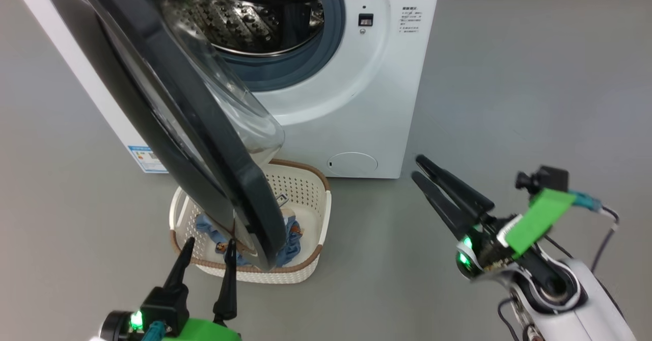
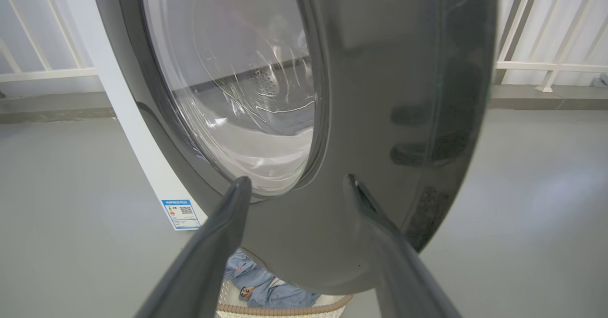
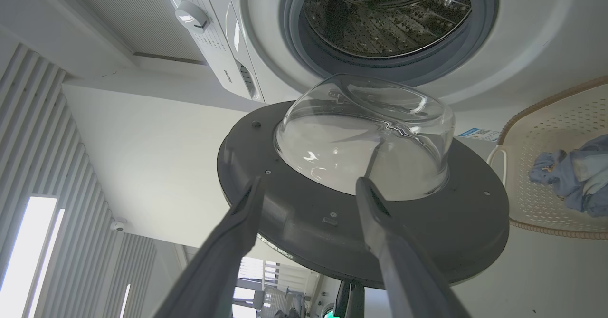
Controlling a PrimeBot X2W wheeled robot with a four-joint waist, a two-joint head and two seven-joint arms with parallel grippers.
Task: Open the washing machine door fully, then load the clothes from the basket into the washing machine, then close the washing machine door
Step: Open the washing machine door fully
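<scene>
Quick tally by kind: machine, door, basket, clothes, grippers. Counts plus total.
White front-loading washing machine: 1
Round black-rimmed glass door, swung open: 1
Cream-white perforated plastic basket: 1
Light blue clothes bundle, in the basket: 1
Dark two-fingered grippers: 2 (left gripper, right gripper, both open)
Total: 6
</scene>
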